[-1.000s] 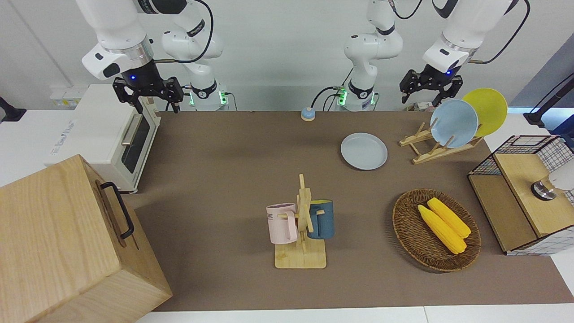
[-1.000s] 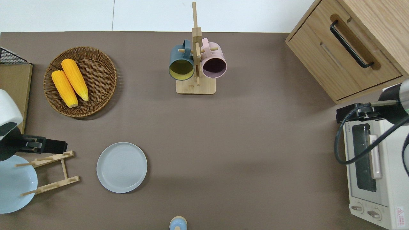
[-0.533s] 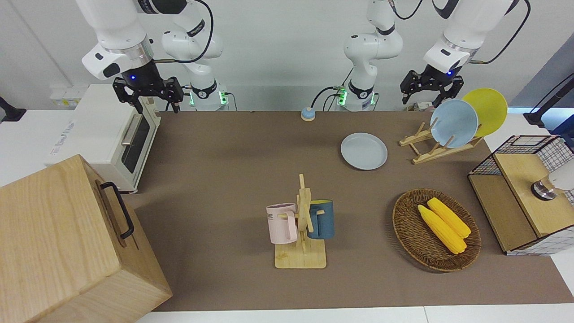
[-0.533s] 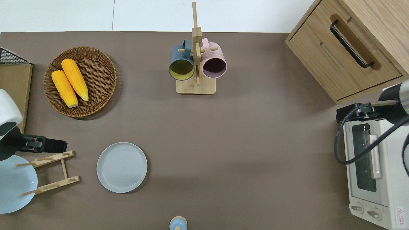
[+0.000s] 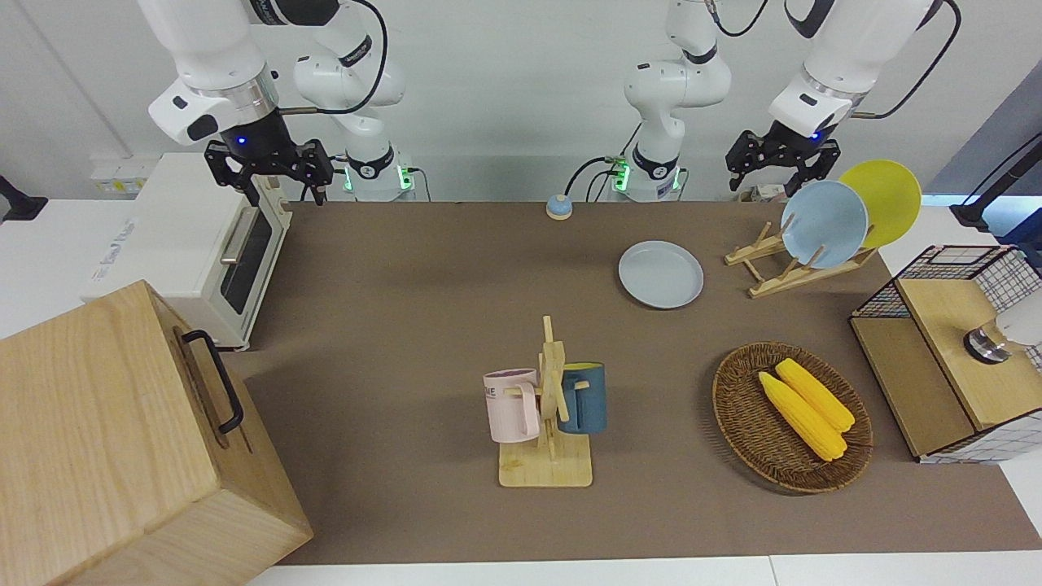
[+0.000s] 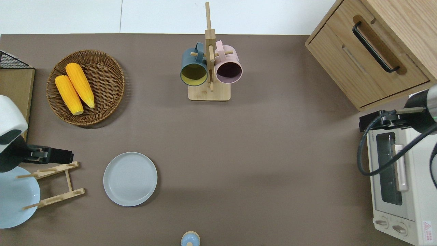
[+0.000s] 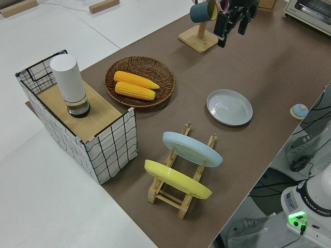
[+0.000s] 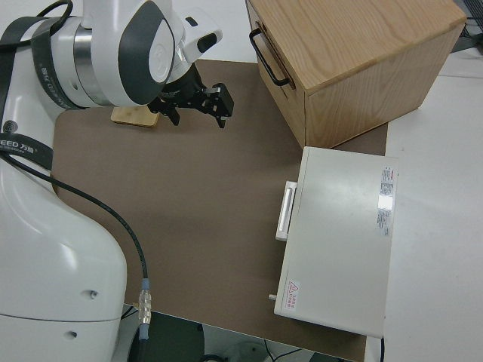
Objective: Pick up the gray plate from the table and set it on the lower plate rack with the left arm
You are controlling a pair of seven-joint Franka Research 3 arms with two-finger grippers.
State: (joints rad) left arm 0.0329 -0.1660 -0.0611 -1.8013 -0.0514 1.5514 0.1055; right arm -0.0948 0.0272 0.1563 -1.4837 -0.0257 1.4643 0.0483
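Gray plate (image 6: 130, 179) flat on table (image 6: 259, 143), at 3 o'clock of lower plate rack (image 6: 54, 185), rim apart from rails. Left gripper (image 6: 51, 156) spread, empty, above rack's farther rail. Right arm parked.

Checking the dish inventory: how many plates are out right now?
3. The gray plate lies flat on the table; the light-blue plate and yellow plate stand in the wooden rack beside it.
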